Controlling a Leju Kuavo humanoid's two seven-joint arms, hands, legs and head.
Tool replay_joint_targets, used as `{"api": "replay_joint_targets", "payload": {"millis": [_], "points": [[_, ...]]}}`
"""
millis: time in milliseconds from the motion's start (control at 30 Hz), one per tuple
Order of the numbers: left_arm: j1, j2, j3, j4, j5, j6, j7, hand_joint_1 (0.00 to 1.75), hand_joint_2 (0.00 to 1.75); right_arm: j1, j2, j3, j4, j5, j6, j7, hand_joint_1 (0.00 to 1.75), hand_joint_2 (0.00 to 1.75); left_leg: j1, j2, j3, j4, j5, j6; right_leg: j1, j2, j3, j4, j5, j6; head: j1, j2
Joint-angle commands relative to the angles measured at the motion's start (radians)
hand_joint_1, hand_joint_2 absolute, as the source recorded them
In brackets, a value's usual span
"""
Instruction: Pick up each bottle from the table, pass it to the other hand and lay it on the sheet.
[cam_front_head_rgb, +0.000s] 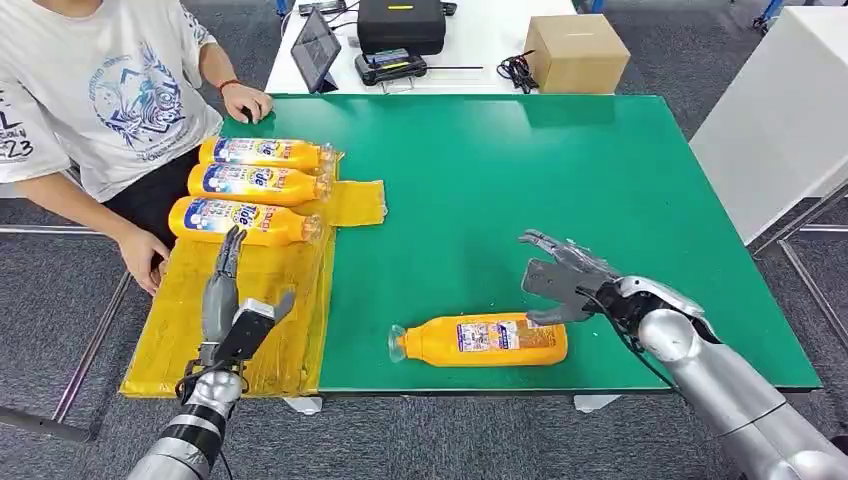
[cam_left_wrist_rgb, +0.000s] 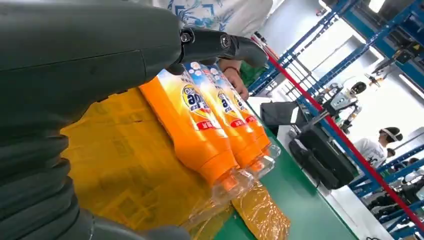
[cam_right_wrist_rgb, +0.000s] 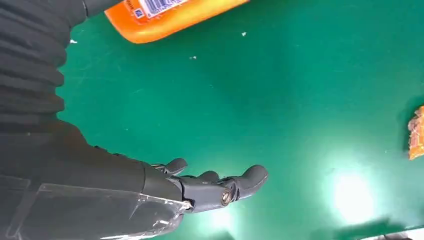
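Here the bottle (cam_front_head_rgb: 482, 341) lies just beside the right hand's (cam_front_head_rgb: 562, 279) fingers (cam_front_head_rgb: 545, 241).

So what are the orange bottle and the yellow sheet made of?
The orange bottle near the right hand looks like smooth, glossy plastic: its skin shines, and it has a clear see-through cap and a printed label. The yellow sheet seems to be thin plastic film: it wrinkles, crinkles at the edges and glints under the lights.

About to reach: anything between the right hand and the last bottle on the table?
Nothing visible. The right hand hovers open over bare green table just beyond the bottle, which lies on its side near the front edge.
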Motion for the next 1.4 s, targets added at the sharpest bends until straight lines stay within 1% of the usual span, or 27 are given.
{"api": "replay_joint_targets", "payload": {"millis": [33, 100, 133, 167, 267, 300, 333, 367, 433, 533, 567, 600, 633, 667, 700, 733, 800, 833, 933, 1033, 1100, 1133, 1167, 1200, 1400], "points": [[-0.066, 0.003, -0.054, 0.096, 0.01, -0.01, -0.019, 0.0, 1.75, -0.05, -0.107, 0.175, -0.122, 0.013, 0.045, 0.038, 0.0, 1.75, 0.0, 0.0, 0.001, 0.0, -0.001, -0.001, 0.0, 0.0, 0.001, 0.0, -0.001, -0.002, 0.0, 0.0], [-0.08, -0.007, -0.06, 0.113, 0.012, -0.018, -0.019, 0.0, 1.75, -0.05, -0.084, 0.213, -0.118, 0.021, 0.045, 0.047, 0.0, 1.75, 0.001, 0.001, 0.004, 0.001, -0.002, -0.002, 0.001, 0.0, 0.004, 0.0, -0.002, -0.003, 0.0, 0.0], [-0.085, -0.01, -0.064, 0.12, 0.012, -0.023, -0.019, 0.0, 1.75, -0.053, -0.069, 0.235, -0.106, 0.031, 0.043, 0.049, 0.0, 1.75, 0.0, 0.001, 0.001, 0.0, -0.001, -0.001, 0.0, 0.0, 0.001, 0.0, 0.0, -0.001, 0.0, 0.0], [-0.093, -0.013, -0.073, 0.131, 0.011, -0.018, -0.019, 0.0, 1.75, -0.067, -0.058, 0.269, -0.092, 0.039, 0.027, 0.046, 0.0, 1.75, 0.001, 0.002, 0.004, 0.0, -0.002, -0.002, 0.001, 0.001, 0.004, 0.0, -0.001, -0.003, 0.0, 0.0], [-0.101, -0.015, -0.084, 0.14, 0.012, -0.019, -0.019, 0.0, 1.75, -0.079, -0.049, 0.316, -0.095, 0.046, 0.02, 0.045, 0.0, 1.75, 0.001, 0.002, 0.003, 0.0, -0.001, -0.002, 0.001, 0.001, 0.002, 0.0, 0.0, -0.002, 0.0, 0.0], [-0.105, -0.016, -0.083, 0.145, 0.016, -0.024, -0.019, 0.0, 1.75, -0.077, -0.044, 0.326, -0.094, 0.047, 0.018, 0.044, 0.0, 1.75, 0.001, 0.003, 0.004, 0.0, -0.001, -0.002, 0.001, 0.002, 0.004, -0.001, -0.001, -0.003, 0.0, 0.0], [-0.109, -0.016, -0.086, 0.149, 0.015, -0.028, -0.019, 0.0, 1.75, -0.078, -0.041, 0.334, -0.088, 0.047, 0.018, 0.045, 0.0, 1.75, 0.0, 0.001, 0.002, 0.0, 0.0, -0.001, 0.001, 0.001, 0.002, 0.0, 0.0, -0.002, 0.0, 0.0], [-0.113, -0.02, -0.089, 0.153, 0.017, -0.034, -0.019, 0.0, 1.75, -0.073, -0.033, 0.349, -0.075, 0.05, 0.017, 0.048, 0.0, 1.75, 0.001, 0.002, 0.004, 0.0, -0.001, -0.002, 0.001, 0.001, 0.004, 0.0, -0.001, -0.003, 0.0, 0.0], [-0.116, -0.024, -0.094, 0.16, 0.017, -0.032, -0.019, 0.0, 1.75, -0.061, -0.014, 0.36, -0.05, 0.066, -0.011, 0.051, 0.0, 1.75, 0.001, 0.002, 0.003, -0.001, -0.001, -0.002, 0.002, 0.001, 0.004, -0.001, 0.0, -0.002, 0.0, 0.0], [-0.119, -0.029, -0.1, 0.169, 0.015, -0.032, -0.019, 0.0, 1.75, -0.054, 0.011, 0.381, -0.02, 0.078, -0.022, 0.044, 0.0, 1.75, 0.002, 0.002, 0.005, 0.0, -0.001, -0.002, 0.002, 0.001, 0.005, -0.001, -0.001, -0.003, 0.0, 0.0], [-0.119, -0.029, -0.1, 0.169, 0.015, -0.032, -0.019, 0.0, 1.75, -0.054, 0.011, 0.381, -0.02, 0.078, -0.022, 0.044, 0.0, 1.75, 0.001, 0.001, 0.003, -0.001, -0.001, -0.001, 0.001, 0.001, 0.003, -0.001, 0.0, -0.002, 0.0, 0.0], [-0.119, -0.029, -0.1, 0.169, 0.015, -0.032, -0.019, 0.0, 1.75, -0.054, 0.011, 0.381, -0.02, 0.078, -0.022, 0.044, 0.0, 1.75, 0.002, 0.002, 0.005, -0.001, -0.002, -0.002, 0.002, 0.002, 0.006, -0.002, 0.0, -0.003, 0.0, 0.0], [-0.119, -0.029, -0.1, 0.169, 0.015, -0.032, -0.019, 0.0, 1.75, -0.054, 0.011, 0.381, -0.02, 0.078, -0.022, 0.044, 0.0, 1.75, 0.001, 0.002, 0.003, -0.001, -0.001, -0.001, 0.001, 0.001, 0.003, -0.001, 0.0, -0.002, 0.0, 0.0], [-0.119, -0.029, -0.1, 0.169, 0.015, -0.032, -0.019, 0.0, 1.75, -0.054, 0.011, 0.381, -0.02, 0.078, -0.022, 0.044, 0.0, 1.75, 0.002, 0.003, 0.005, -0.001, -0.002, -0.002, 0.002, 0.002, 0.005, -0.002, -0.001, -0.003, 0.0, 0.0], [-0.118, -0.028, -0.1, 0.169, 0.016, -0.031, -0.019, 0.0, 1.75, -0.057, 0.01, 0.38, -0.021, 0.077, -0.022, 0.045, 0.0, 1.75, 0.001, 0.002, 0.003, -0.001, -0.001, -0.001, 0.001, 0.001, 0.003, -0.001, 0.0, -0.002, 0.0, 0.0], [-0.118, -0.028, -0.1, 0.169, 0.016, -0.031, -0.019, 0.0, 1.75, -0.057, 0.01, 0.38, -0.021, 0.077, -0.022, 0.045, 0.0, 1.75, 0.002, 0.002, 0.005, -0.001, -0.002, -0.002, 0.002, 0.001, 0.005, -0.001, -0.001, -0.003, 0.0, 0.0], [-0.118, -0.028, -0.1, 0.169, 0.016, -0.031, -0.019, 0.0, 1.75, -0.057, 0.01, 0.38, -0.021, 0.077, -0.022, 0.045, 0.0, 1.75, 0.001, 0.001, 0.002, -0.001, 0.0, -0.001, 0.001, 0.001, 0.002, -0.001, 0.0, -0.001, 0.0, 0.0], [-0.118, -0.028, -0.1, 0.169, 0.016, -0.031, -0.019, 0.0, 1.75, -0.057, 0.01, 0.38, -0.021, 0.077, -0.022, 0.045, 0.0, 1.75, 0.001, 0.002, 0.004, 0.0, -0.001, -0.002, 0.002, 0.002, 0.004, -0.001, 0.0, -0.002, 0.0, 0.0], [-0.121, -0.03, -0.104, 0.171, 0.016, -0.037, -0.019, 0.0, 1.75, -0.057, 0.012, 0.383, -0.019, 0.077, -0.022, 0.045, 0.0, 1.75, 0.001, 0.001, 0.002, 0.0, -0.001, -0.001, 0.001, 0.001, 0.002, -0.001, 0.0, -0.002, 0.0, 0.0], [-0.124, -0.035, -0.11, 0.18, 0.015, -0.035, -0.019, 0.0, 1.75, -0.037, 0.031, 0.387, 0.011, 0.114, -0.059, 0.052, 0.0, 1.75, 0.002, 0.002, 0.004, 0.0, -0.001, -0.002, 0.002, 0.001, 0.004, -0.001, -0.001, -0.003, 0.0, 0.0], [-0.124, -0.037, -0.113, 0.181, 0.016, -0.036, -0.019, 0.0, 1.75, -0.024, 0.036, 0.387, 0.025, 0.123, -0.074, 0.054, 0.0, 1.75, 0.001, 0.001, 0.003, -0.001, 0.0, -0.001, 0.001, 0.0, 0.003, -0.001, 0.0, -0.002, 0.0, 0.0], [-0.124, -0.038, -0.114, 0.185, 0.017, -0.039, -0.019, 0.0, 1.75, -0.018, 0.042, 0.389, 0.041, 0.161, -0.1, 0.053, 0.0, 1.75, 0.002, 0.001, 0.004, -0.001, -0.001, -0.002, 0.002, 0.0, 0.005, -0.002, 0.0, -0.003, 0.0, 0.0], [-0.122, -0.038, -0.116, 0.185, 0.016, -0.039, -0.019, 0.0, 1.75, -0.009, 0.048, 0.386, 0.048, 0.177, -0.114, 0.054, 0.0, 1.75, 0.001, 0.001, 0.003, -0.001, 0.0, -0.001, 0.001, 0.0, 0.003, -0.002, 0.0, -0.002, 0.0, 0.0], [-0.12, -0.039, -0.115, 0.185, 0.018, -0.039, -0.019, 0.0, 1.75, -0.003, 0.052, 0.385, 0.054, 0.178, -0.116, 0.056, 0.0, 1.75, 0.002, 0.001, 0.005, -0.001, -0.001, -0.002, 0.002, 0.0, 0.006, -0.002, -0.001, -0.003, 0.0, 0.0], [-0.121, -0.044, -0.122, 0.191, 0.018, -0.045, -0.019, 0.0, 1.75, 0.061, 0.107, 0.332, 0.119, 0.286, -0.16, 0.077, 0.0, 1.75, 0.001, 0.001, 0.003, -0.001, 0.0, -0.001, 0.002, 0.0, 0.004, -0.002, 0.0, -0.002, 0.0, 0.0]]}}
